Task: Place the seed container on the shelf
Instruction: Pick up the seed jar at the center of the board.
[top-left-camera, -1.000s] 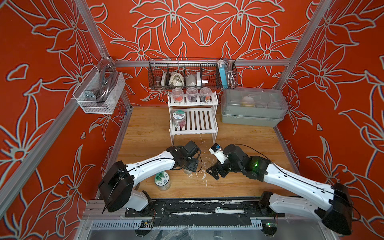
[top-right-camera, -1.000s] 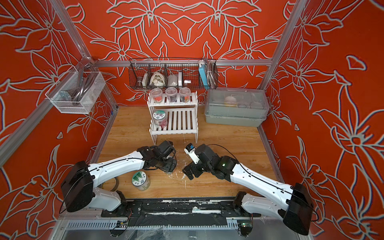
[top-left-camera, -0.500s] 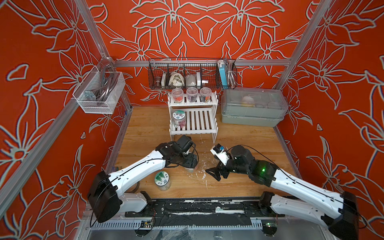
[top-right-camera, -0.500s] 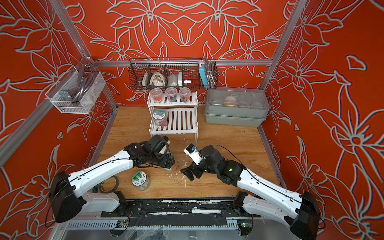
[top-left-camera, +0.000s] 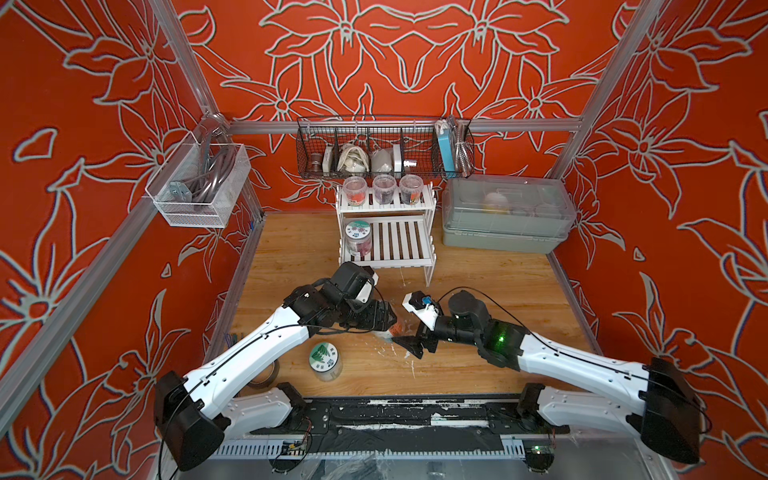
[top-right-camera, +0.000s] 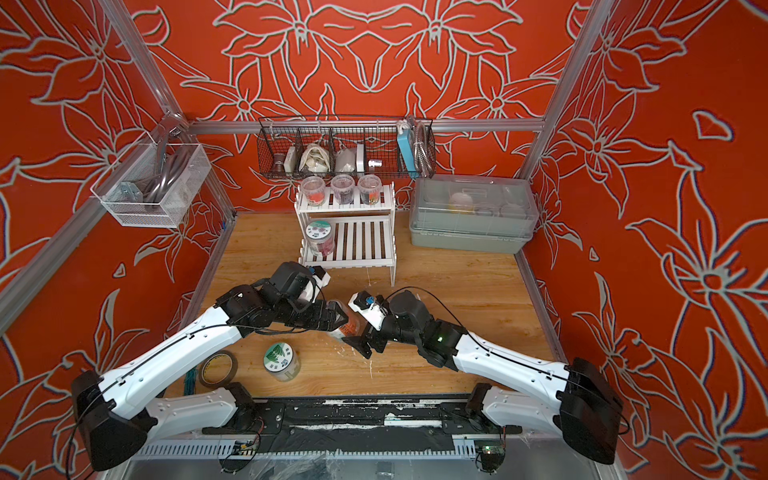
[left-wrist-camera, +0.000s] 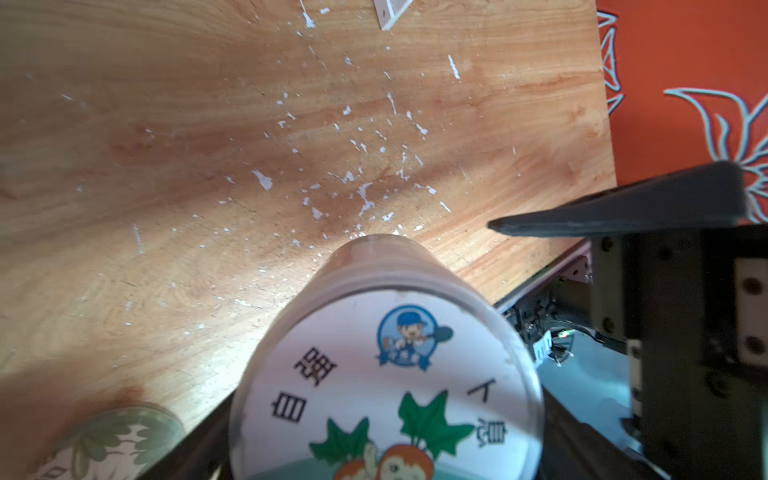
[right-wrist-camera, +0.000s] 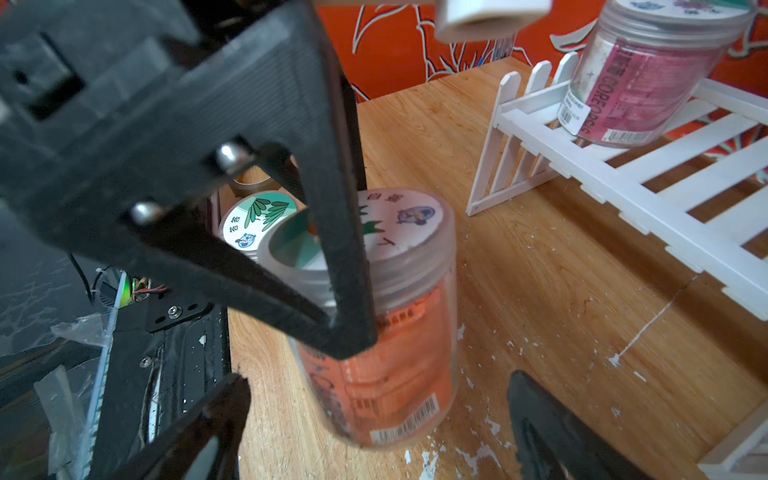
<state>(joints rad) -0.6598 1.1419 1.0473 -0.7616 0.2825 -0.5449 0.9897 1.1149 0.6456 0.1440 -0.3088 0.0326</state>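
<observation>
Pinching the orange seed container (right-wrist-camera: 395, 353) over the counter (top-left-camera: 498, 291), left gripper (top-right-camera: 338, 321) jaws clamp its sides, short of the white shelf (top-left-camera: 399, 245); right gripper (top-left-camera: 408, 348) jaws spread, just beside it.

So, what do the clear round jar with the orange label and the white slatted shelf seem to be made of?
Clear round jar with the orange label: probably plastic, its wall and lid translucent and cloudy; the label looks like glossy printed paper. White slatted shelf: matte white flat slats, perhaps painted wood or plastic board; unclear.
</observation>
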